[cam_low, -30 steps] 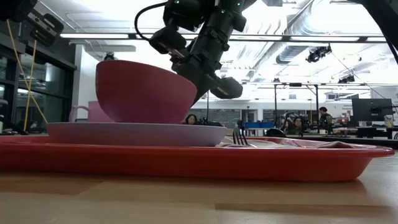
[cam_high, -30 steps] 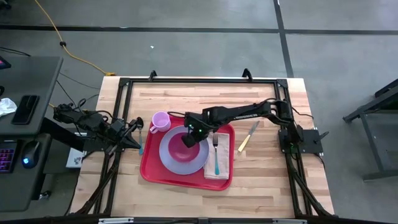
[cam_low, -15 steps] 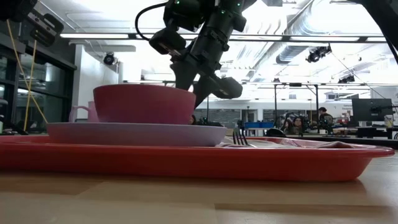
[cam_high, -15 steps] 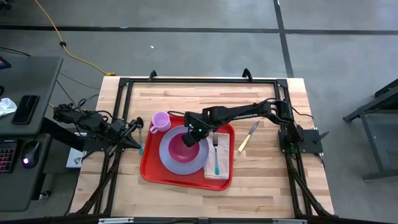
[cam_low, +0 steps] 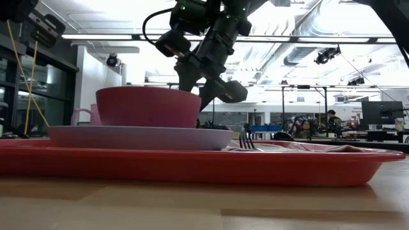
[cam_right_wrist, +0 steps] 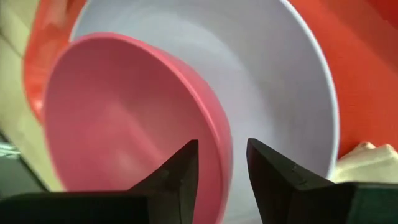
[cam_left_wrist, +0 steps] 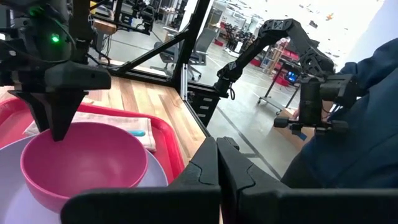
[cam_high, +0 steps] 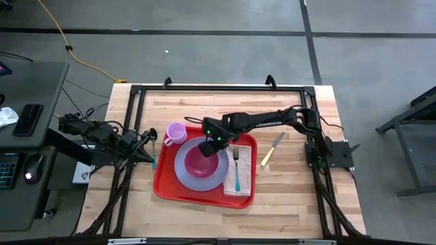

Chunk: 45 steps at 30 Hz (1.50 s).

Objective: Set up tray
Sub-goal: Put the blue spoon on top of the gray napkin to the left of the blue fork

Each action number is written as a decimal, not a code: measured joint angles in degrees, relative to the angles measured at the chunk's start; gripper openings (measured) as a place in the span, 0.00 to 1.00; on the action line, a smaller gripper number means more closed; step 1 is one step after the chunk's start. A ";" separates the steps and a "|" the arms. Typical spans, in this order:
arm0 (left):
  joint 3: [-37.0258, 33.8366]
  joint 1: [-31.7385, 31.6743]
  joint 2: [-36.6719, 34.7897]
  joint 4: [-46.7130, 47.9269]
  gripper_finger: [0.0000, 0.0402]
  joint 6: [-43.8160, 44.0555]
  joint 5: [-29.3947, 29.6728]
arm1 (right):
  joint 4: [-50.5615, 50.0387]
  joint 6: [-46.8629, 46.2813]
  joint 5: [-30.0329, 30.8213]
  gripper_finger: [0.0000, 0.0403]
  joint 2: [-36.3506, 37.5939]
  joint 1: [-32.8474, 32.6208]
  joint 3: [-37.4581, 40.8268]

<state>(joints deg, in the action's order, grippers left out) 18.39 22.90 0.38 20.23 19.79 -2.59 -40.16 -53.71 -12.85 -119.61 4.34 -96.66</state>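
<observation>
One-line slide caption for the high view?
Right gripper open above pink bowl on lavender plate, red tray; left gripper parked.

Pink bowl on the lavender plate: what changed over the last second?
The pink bowl, held tilted by the right gripper a second ago, now sits level on the lavender plate. The right gripper has opened and let go of the rim, its fingers straddling the rim. The red tray, fork, napkin, pink cup, knife and the waiting left gripper stayed put.
</observation>
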 joint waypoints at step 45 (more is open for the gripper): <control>0.09 0.00 0.02 22.00 0.05 41.65 11.48 | 0.58 25.69 31.10 0.28 26.52 6.25 0.00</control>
<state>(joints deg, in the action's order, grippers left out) 18.48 22.90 0.40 42.22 61.44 8.89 -39.58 -28.02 18.25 -93.09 10.59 -96.67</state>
